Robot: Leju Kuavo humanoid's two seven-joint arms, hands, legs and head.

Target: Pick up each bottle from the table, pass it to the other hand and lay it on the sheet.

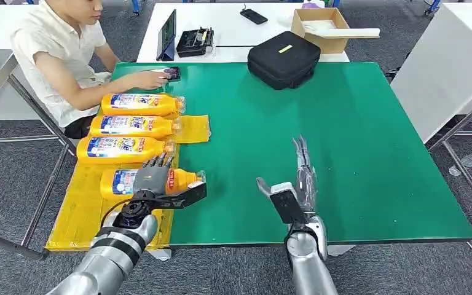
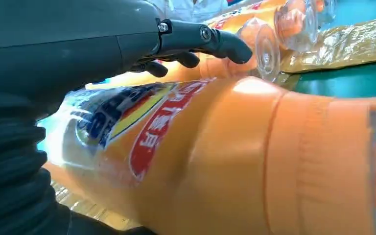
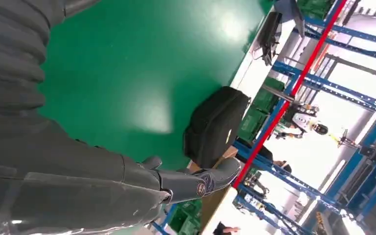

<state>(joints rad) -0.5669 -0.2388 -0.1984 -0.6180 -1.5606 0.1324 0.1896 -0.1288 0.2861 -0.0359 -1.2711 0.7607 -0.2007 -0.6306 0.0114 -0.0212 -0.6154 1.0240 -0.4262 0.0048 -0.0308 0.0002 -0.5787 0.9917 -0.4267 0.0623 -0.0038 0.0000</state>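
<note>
From the head camera I see a green table [image 1: 344, 141] with a yellow sheet [image 1: 80, 209] spread over its left edge, and four orange bottles lying on their sides on that sheet in a column, caps pointing toward the table's middle. My left hand [image 1: 153, 178] rests on top of the nearest bottle [image 1: 120, 182], fingers draped across its body over the label and the thumb low on its near side; I cannot tell whether the grip is tight or merely laid on. In the left wrist view that bottle [image 2: 235, 161] sits right beside the hand [image 2: 78, 54], with the clear caps of the neighbouring bottles just beyond. The next bottle [image 1: 123, 149], a third bottle [image 1: 134, 126] and the farthest bottle [image 1: 140, 103] lie side by side, close together. My right hand [image 1: 298, 178] hovers over bare green table near the front edge, fingers stretched out straight and holding nothing. A black bag [image 1: 284, 58] sits at the far side of the table. A person [image 1: 58, 52] sits at the far left corner, one hand on a phone [image 1: 171, 74].
</note>
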